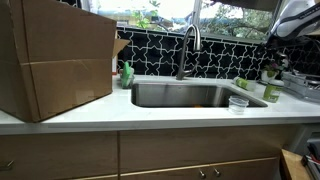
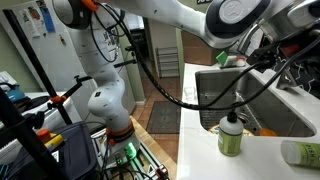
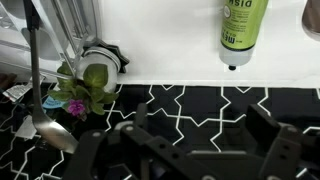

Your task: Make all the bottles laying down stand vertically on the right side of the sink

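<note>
wrist view: fingers (image 3: 285,152) spread wide, dark and blurred along the lower edge, nothing between them. they face a black tiled wall (image 3: 200,105) with a white line pattern. above the tiles in this picture runs a white counter strip (image 3: 160,40). a labelled bottle (image 3: 243,30), light green with green lettering on a pale band, sits on that strip with its cap toward the tiles. cannot tell from here whether it lies or stands. at the picture's left: hanging utensils (image 3: 65,30), a spoon (image 3: 45,125), a small plant (image 3: 85,95) with a pink flower.

exterior view: steel sink (image 1: 175,95) set in the white counter (image 1: 60,120), curved faucet (image 1: 188,50) behind it. on the counter past the basin's right end in this picture, a taller bottle (image 1: 272,93) and a smaller bottle (image 1: 243,83), both light green. too small to tell their posture. clear cup (image 1: 238,103) just beside the basin's front corner. small green item (image 1: 127,73) at the opposite end, next to a large cardboard box (image 1: 55,60). arm (image 1: 295,20) at top right, above the bottles.

exterior view: a lying bottle (image 2: 300,152), pale green, rests on its side on the counter near the upright soap bottle (image 2: 231,135), and the sink (image 2: 285,110) is beyond them.
</note>
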You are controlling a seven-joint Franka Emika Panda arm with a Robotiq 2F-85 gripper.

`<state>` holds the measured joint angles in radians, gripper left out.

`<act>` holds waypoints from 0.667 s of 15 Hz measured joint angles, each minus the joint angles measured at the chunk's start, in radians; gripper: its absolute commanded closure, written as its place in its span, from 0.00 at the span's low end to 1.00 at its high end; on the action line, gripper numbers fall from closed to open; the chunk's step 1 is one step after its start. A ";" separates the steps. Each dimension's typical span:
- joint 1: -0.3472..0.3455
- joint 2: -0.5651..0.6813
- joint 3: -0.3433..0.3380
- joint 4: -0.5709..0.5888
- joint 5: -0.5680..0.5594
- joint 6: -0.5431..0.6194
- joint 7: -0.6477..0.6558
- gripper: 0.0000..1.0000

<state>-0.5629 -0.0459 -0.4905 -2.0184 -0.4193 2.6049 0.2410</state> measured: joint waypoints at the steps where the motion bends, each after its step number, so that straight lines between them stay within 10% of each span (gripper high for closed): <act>1: 0.000 0.000 0.000 0.001 0.000 0.000 0.000 0.00; 5: 0.001 0.021 0.000 0.016 0.030 -0.029 -0.030 0.00; 10: -0.001 0.163 0.001 0.127 0.352 -0.130 -0.335 0.00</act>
<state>-0.5637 0.1168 -0.4891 -1.8918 -0.0676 2.4749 -0.0944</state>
